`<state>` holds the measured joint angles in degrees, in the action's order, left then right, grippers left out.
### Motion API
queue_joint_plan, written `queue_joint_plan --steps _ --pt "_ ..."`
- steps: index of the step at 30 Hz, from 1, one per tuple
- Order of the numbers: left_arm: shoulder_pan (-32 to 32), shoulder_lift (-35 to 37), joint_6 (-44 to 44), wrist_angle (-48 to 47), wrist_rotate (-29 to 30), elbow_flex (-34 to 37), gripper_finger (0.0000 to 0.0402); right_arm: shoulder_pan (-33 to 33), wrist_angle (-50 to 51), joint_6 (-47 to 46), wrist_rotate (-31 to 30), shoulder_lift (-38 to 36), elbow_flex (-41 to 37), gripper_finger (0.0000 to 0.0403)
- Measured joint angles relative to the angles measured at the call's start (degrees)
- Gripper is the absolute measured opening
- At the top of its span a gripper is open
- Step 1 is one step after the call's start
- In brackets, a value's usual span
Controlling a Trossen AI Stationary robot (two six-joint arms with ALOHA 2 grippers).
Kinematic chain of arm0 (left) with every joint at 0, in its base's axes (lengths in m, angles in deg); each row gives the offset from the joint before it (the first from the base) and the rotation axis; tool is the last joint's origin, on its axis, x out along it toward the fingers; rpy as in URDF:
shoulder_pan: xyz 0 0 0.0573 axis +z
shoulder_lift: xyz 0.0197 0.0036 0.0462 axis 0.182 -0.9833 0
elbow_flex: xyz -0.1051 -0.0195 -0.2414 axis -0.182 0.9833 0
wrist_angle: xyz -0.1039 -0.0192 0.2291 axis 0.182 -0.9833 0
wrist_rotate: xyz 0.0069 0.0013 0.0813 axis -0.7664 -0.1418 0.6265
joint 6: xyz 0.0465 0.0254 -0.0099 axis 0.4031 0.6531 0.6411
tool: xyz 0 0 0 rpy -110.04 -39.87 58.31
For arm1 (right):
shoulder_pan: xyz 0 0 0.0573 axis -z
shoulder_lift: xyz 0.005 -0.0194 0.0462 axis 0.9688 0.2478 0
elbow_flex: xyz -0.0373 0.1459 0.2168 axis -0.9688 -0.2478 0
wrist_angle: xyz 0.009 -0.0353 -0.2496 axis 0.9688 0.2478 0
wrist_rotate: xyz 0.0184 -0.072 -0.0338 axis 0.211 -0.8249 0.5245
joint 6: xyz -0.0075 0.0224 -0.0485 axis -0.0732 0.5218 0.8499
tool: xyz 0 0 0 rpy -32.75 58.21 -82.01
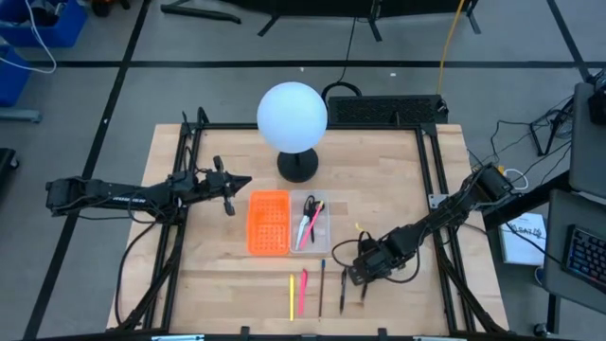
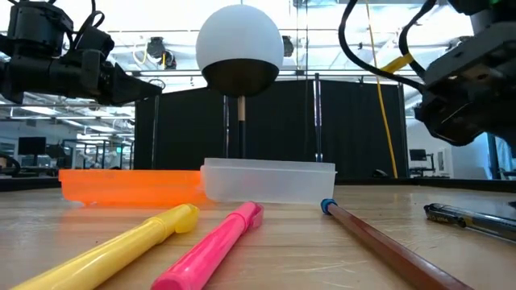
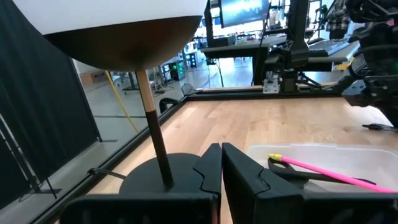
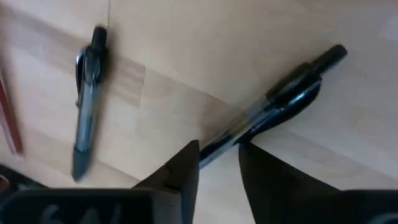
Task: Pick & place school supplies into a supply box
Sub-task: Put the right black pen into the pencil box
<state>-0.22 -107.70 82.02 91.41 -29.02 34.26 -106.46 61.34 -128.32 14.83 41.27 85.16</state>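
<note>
The right gripper (image 4: 219,163) hung low over the counter (image 1: 398,204), fingers parted astride a dark pen (image 4: 273,109) whose long axis ran toward 2 o'clock in its wrist view; the left gripper (image 3: 221,165) hovered shut at the supply box's (image 1: 312,227) 9 o'clock

This is a robotics lab or workshop. A wooden table (image 1: 398,204) sits in a black metal frame (image 1: 431,161) on a grey floor marked with dark tape lines (image 1: 123,80), with cables (image 1: 544,128), a keyboard (image 1: 579,256) and blue bins (image 1: 43,24) around it. Beyond the table hangs a black curtain (image 2: 355,129), and past it a large open hall shows ceiling lights (image 2: 161,55), monitors (image 3: 245,11) and benches loaded with equipment (image 3: 323,46).
</note>
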Motion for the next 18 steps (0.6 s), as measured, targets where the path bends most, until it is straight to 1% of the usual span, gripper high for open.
queue_joint_plan --steps 3,6,12,15,18 --pt "0.00 -0.02 -0.02 0.00 0.00 0.00 0.0021 0.01 0.17 5.43 1.53 0.04 -0.04 0.0085" --pt "0.00 -0.02 -0.04 -0.02 0.00 0.00 0.0021 0.04 0.15 8.72 2.01 0.07 -0.07 0.0063" --pt "0.00 -0.02 -0.03 -0.09 0.02 0.00 0.0021 0.00 0.06 9.71 2.07 0.11 -0.07 0.0028" --pt "0.00 -0.01 -0.04 -0.09 0.02 0.00 0.0021 -0.07 -0.56 9.22 1.08 0.11 -0.11 0.0020" --pt "0.00 0.00 -0.34 -0.51 0.02 0.00 0.0021 -0.04 -3.46 10.31 -0.48 0.01 -0.20 0.0018"
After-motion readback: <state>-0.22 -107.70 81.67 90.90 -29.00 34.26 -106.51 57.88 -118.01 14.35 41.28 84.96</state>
